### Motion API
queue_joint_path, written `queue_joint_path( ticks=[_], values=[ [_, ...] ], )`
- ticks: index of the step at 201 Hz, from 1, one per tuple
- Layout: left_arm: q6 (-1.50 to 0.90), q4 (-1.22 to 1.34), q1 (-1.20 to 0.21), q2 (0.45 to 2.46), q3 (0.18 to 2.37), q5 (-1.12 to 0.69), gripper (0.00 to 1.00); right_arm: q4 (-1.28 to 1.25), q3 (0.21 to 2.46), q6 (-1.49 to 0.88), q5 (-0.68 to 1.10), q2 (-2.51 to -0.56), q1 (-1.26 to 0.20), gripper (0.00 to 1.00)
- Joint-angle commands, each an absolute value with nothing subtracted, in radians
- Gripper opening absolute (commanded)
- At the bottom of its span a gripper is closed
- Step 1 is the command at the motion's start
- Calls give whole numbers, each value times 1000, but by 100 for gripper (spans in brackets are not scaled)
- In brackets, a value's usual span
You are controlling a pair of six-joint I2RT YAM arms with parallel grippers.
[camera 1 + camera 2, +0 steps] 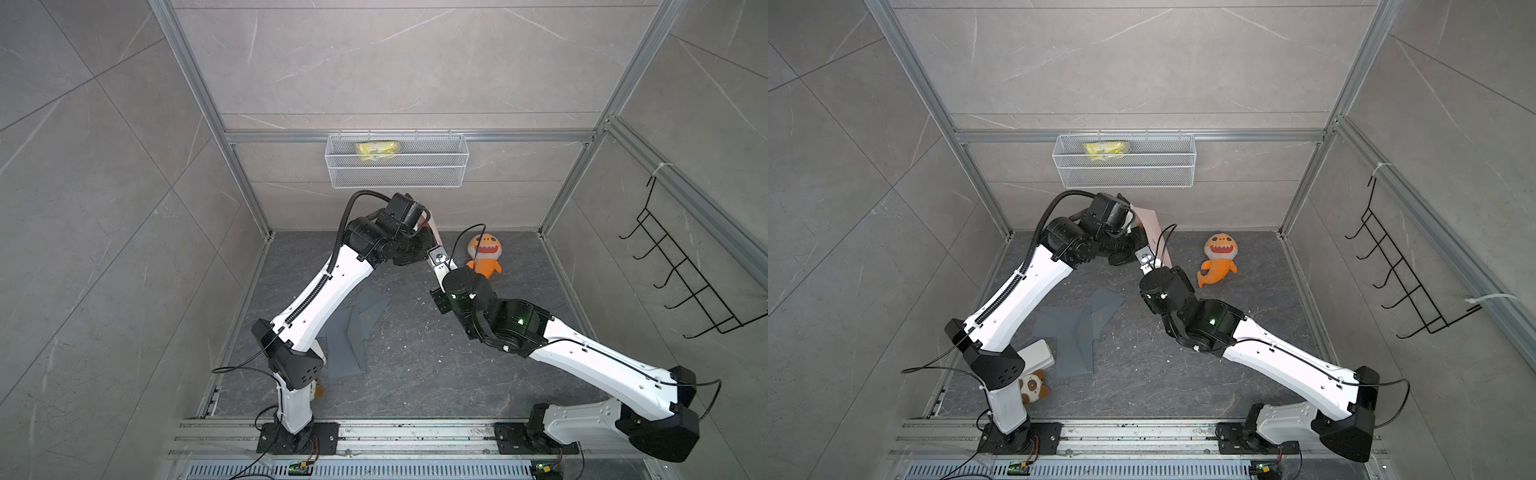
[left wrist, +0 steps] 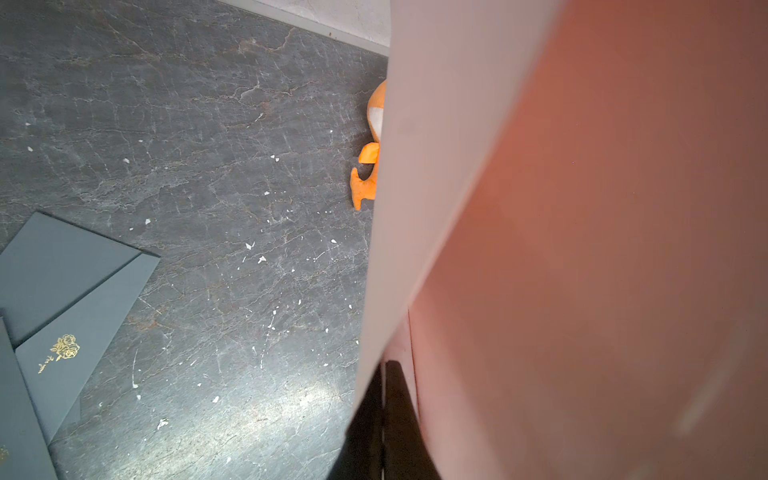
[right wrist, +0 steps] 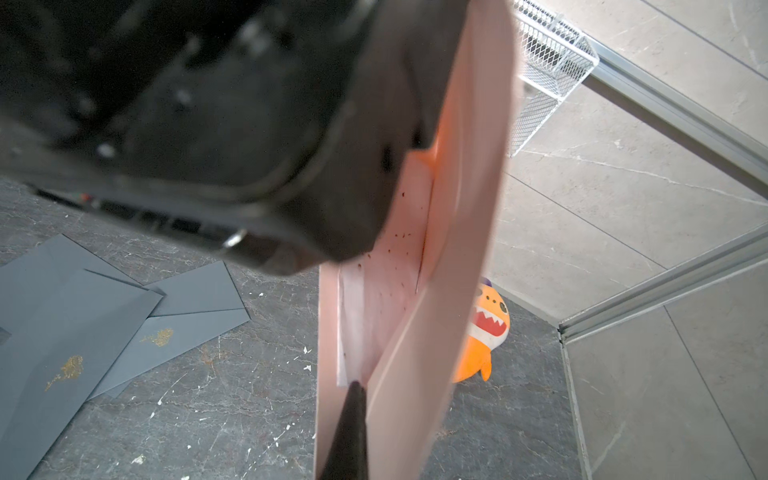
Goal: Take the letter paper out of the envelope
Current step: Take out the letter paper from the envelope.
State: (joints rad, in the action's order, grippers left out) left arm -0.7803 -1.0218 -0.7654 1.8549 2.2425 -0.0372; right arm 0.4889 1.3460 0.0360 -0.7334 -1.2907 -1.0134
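- The pink envelope is held up in the air over the back of the counter, flap open
- Right hand is closed tight on the envelope's lower edge
- Left hand is closed at the envelope's mouth; whether it pinches the letter paper or the envelope itself I cannot tell
- Letter paper sits inside the envelope, pale in the opening
- Grey envelopes lie on the counter below, an orange shark toy near the back wall
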Motion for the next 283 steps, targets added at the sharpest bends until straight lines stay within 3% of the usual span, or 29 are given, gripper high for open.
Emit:
queue_joint_path(
  ticks=[1,103,283],
  values=[
    [-753,-1063,-739,1832,2260,99,0,459,1368,21,-733,-1266,-1039,0],
    [-920,-1018,-740,1768,2210,31,0,610,1441,-82,-825,-1381,-1025,0],
    [-982,-983,-736,1733,2226,1,0,755,1485,-251,-556,-1440,-856,0]
  ],
)
